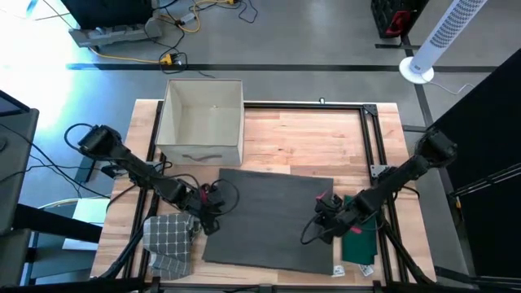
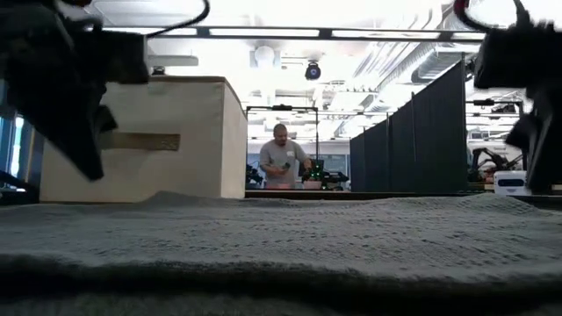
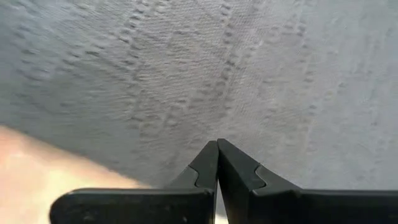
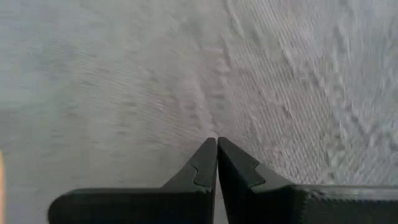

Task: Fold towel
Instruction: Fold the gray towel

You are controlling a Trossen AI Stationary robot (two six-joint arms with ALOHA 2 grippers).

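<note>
Wooden desk (image 1: pixel 293 134) | grey towel (image 1: pixel 273 216) flat, long axis left-right | left gripper (image 1: pixel 207 218), right gripper (image 1: pixel 323 220) pressed together at opposite short edges, equally near.

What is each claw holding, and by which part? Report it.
The left claw and right claw are both shut over the dark gray towel, near its left and right edges. No fabric is pinched.

Probably a robotics lab: dark partition panels (image 2: pixel 421 132), floor cables (image 1: pixel 175 24), distant workbench person (image 2: pixel 281 158).
</note>
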